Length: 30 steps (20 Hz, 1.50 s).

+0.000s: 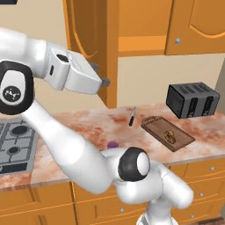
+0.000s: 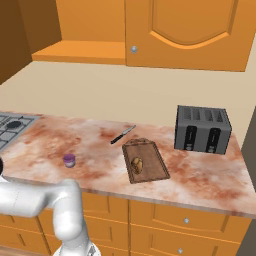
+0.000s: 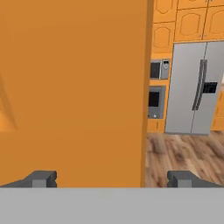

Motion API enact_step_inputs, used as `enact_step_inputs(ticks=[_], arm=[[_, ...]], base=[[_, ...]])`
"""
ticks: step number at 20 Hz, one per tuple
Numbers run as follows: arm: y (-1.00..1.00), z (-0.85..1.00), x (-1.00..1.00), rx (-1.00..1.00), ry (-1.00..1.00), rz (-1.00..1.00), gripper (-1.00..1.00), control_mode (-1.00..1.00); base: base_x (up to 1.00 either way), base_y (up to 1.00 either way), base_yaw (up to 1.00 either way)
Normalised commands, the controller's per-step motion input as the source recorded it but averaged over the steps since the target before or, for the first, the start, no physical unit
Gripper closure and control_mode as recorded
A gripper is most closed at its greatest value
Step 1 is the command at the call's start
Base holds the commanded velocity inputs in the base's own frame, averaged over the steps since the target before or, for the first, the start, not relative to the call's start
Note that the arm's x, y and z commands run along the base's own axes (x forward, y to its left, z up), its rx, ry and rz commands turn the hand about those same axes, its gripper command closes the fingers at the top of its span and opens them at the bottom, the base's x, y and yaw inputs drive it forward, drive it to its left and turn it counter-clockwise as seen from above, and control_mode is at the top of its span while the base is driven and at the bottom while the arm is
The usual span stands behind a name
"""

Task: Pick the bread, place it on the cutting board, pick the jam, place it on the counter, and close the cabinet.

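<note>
Bread (image 2: 136,164) sat on the cutting board (image 2: 150,167), roughly mid-board; same in the left base view, bread (image 1: 169,136) on the board (image 1: 156,126). Board lay flat on the desk (image 2: 90,145), between a black-handled knife (image 2: 121,135) and the black toaster (image 2: 202,129), touching neither. Knife was just beside the board's handle end. Jam (image 2: 69,160) stood upright on the desk, well left of the board and apart from everything; in the left base view just its purple top (image 1: 113,144) peeked over the robot's arm. Gas hob (image 1: 15,145) sat at the desk's left end.

Cabinet (image 1: 90,30) door stood swung out, edge-on in the left base view, shelf opening visible beside it. Hand (image 1: 104,81) was raised at the door's lower edge, wrist pointing right; contact with the door could not be told. In the hand view the fingers (image 3: 41,178) were spread wide apart, pinching nothing, the flat orange door panel (image 3: 74,87) close in front. A steel fridge (image 3: 194,87) and wood floor (image 3: 183,151) showed past the door edge. Neighbouring cabinet door (image 2: 190,32) with silver knob was closed.
</note>
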Motion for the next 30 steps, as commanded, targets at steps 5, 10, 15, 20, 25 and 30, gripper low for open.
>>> enact_step_inputs(ticks=[5,10,15,20,25,30], arm=[[-0.26,0.0,0.0,0.0,0.0,0.04,-1.0,-1.0],[-0.28,-0.03,0.0,0.0,0.0,0.1,-1.0,-1.0],[-0.34,-0.13,0.0,0.0,0.0,0.14,-1.0,-1.0],[-0.34,-0.16,0.0,0.0,0.0,0.12,-1.0,-1.0],[-0.34,-0.13,0.0,0.0,-0.01,0.08,-1.0,-1.0],[-0.37,-0.08,0.03,0.0,-0.01,0.07,-1.0,-1.0]], base=[[0.0,0.0,0.0],[0.0,0.0,0.0],[0.0,0.0,0.0],[0.0,0.0,0.0],[0.0,0.0,0.0],[0.0,0.0,0.0]])
